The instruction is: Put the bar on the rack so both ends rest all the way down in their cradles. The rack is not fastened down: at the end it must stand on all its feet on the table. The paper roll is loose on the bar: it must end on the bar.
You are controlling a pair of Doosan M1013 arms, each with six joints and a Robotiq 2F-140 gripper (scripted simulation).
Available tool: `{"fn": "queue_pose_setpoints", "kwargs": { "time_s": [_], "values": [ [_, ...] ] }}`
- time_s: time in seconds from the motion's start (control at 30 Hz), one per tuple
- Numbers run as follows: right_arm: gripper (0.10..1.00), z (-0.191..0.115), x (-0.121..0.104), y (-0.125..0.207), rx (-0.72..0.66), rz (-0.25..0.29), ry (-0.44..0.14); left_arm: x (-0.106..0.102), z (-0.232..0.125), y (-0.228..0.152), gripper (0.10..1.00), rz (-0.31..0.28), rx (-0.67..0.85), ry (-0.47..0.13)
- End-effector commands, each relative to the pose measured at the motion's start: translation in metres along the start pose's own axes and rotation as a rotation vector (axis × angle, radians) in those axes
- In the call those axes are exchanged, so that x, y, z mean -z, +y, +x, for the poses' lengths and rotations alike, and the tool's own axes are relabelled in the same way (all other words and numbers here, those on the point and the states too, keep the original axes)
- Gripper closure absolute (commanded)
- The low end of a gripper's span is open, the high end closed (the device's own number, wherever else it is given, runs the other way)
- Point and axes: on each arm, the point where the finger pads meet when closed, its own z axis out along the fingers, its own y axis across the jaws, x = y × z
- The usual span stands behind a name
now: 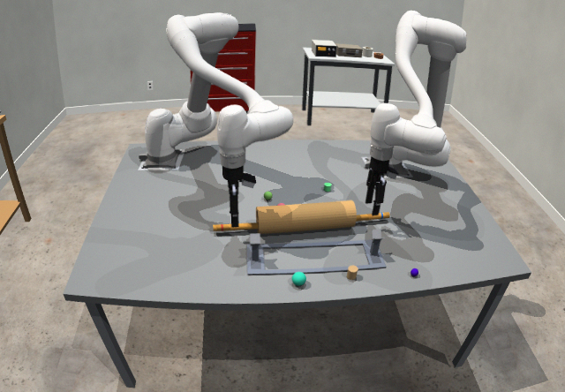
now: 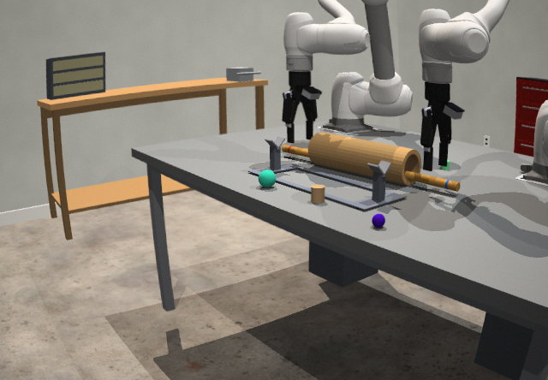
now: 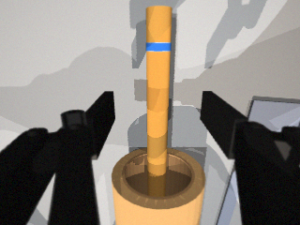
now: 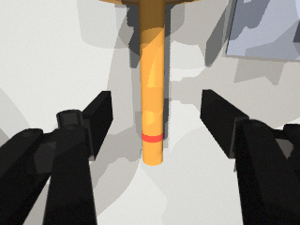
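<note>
While the bar lay through the paper roll, just beside the rack, the left claw was spread over the blue-striped end, and the right claw was spread over the red-striped one.

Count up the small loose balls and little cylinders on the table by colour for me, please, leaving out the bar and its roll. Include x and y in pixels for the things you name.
Green: 2 (a ball (image 1: 267,195) and a small cylinder (image 1: 327,187) (image 2: 448,163))
Teal: 1 (ball (image 1: 298,279) (image 2: 266,178))
Purple: 1 (ball (image 1: 414,272) (image 2: 378,220))
Tan: 1 (short cylinder (image 1: 352,273) (image 2: 318,193))
Red: 1 (mostly hidden piece (image 1: 281,205))
Total: 6
</note>
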Motion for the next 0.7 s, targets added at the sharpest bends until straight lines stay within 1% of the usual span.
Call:
{"fn": "queue_pose_setpoints", "kwargs": {
  "time_s": [0.0, 0.03, 0.23, 0.3, 0.67],
  "values": [
    [0.513, 0.001, 0.001, -0.001, 0.001, -0.001, 0.003, 0.001, 0.0, 0.001, 0.513, 0.0, 0.001, 0.001],
    [0.513, 0.001, 0.001, -0.001, 0.001, -0.001, 0.003, 0.001, 0.0, 0.001, 0.513, 0.0, 0.001, 0.001],
    [0.513, 0.001, 0.001, -0.001, 0.001, -0.001, 0.003, -0.015, 0.0, 0.002, 0.513, 0.0, 0.002, 0.002],
    [0.513, 0.001, 0.001, -0.001, 0.001, -0.001, 0.003, -0.015, 0.0, 0.002, 0.513, 0.0, 0.002, 0.002],
    [0.513, 0.001, 0.001, -0.001, 0.001, -0.001, 0.003, -0.043, 0.0, 0.003, 0.513, 0.0, 0.002, 0.003]
  ]
}}
